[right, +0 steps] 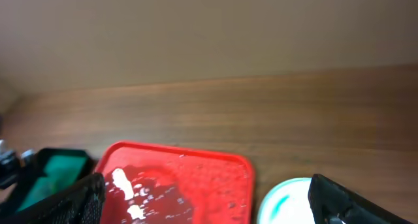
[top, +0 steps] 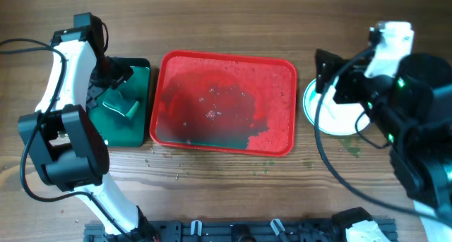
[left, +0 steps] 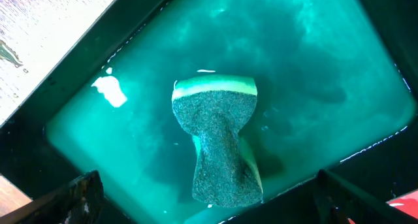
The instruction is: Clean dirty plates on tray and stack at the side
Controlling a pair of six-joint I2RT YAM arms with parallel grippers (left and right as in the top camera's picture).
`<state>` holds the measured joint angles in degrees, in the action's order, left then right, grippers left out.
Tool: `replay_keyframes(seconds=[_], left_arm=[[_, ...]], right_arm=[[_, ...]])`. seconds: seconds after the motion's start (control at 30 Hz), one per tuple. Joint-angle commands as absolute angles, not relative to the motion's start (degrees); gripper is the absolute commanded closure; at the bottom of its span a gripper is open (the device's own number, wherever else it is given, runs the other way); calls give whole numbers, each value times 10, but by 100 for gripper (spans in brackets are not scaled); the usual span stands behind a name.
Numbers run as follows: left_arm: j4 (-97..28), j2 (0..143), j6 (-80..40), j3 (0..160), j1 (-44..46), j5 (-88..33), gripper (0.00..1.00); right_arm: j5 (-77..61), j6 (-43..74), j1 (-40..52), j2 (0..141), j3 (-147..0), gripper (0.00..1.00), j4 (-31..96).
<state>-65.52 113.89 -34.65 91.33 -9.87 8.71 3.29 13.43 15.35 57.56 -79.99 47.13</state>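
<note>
Since no plate shows on the tray, I'd call the task nearly done, maybe fully done.

- table: wood, with a few specks and droplets just below the tray's near edge.
- tray: red, centre of the overhead view. It holds only a film of water, a teal patch toward its lower edge, and beads of water over the rest.
- green tray: just left of the tray, nearly touching it, full of teal wash water.
- plates: just right of the tray, apart from its rim, sitting on the table. Only one round white outline with a teal-tinted edge is visible, and the right arm covers part of it. I can't count the stack, so I can't confirm all three are there.
- sponge: left of the tray, lying loose in the green tray's water with its scrub face up.
- left hand: left of the tray, over the green tray, fingers spread either side of the sponge and not touching it.
- right hand: right of the tray, near the plates, fingers wide apart with nothing between them.

Judgement: washing and stacking look finished, with both hands empty and the sponge parked. What's left is checking the plate count and how clean the faces are. The dirty water in the tray isn't part of the task as worded.
</note>
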Motion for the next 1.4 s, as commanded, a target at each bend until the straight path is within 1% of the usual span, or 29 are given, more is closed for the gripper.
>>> replay_keyframes(seconds=[0.0, 0.07, 0.13, 0.27, 0.33, 0.4, 0.57, 0.73, 0.8, 0.93, 1.37], left_arm=[[-655, 1128, -354, 911, -100, 84, 0], [-655, 1128, -354, 911, -100, 84, 0], [-655, 1128, -354, 911, -100, 84, 0], [-655, 1128, -354, 911, -100, 84, 0], [-655, 1128, -354, 911, -100, 84, 0], [-655, 1128, -354, 911, -100, 84, 0], [-655, 1128, -354, 911, -100, 84, 0], [-655, 1128, -354, 911, -100, 84, 0], [-655, 1128, -354, 911, -100, 84, 0], [-655, 1128, -354, 911, -100, 84, 0], [-655, 1128, -354, 911, -100, 84, 0]], right_arm=[[77, 50, 154, 526, -763, 0, 468], [51, 38, 119, 481, -690, 0, 429], [-15, 19, 80, 420, -585, 0, 337], [-115, -26, 39, 262, -342, 0, 121], [-155, -72, 31, 188, -238, 0, 55], [-173, -97, 31, 133, -171, 0, 30], [-182, -90, 31, 25, -31, 0, -48], [-181, -91, 31, 2, -6, 0, -57], [-185, -87, 31, 2, -3, 0, -15], [-186, -23, 31, 2, -3, 0, -15], [-185, -26, 31, 2, -3, 0, -15]])
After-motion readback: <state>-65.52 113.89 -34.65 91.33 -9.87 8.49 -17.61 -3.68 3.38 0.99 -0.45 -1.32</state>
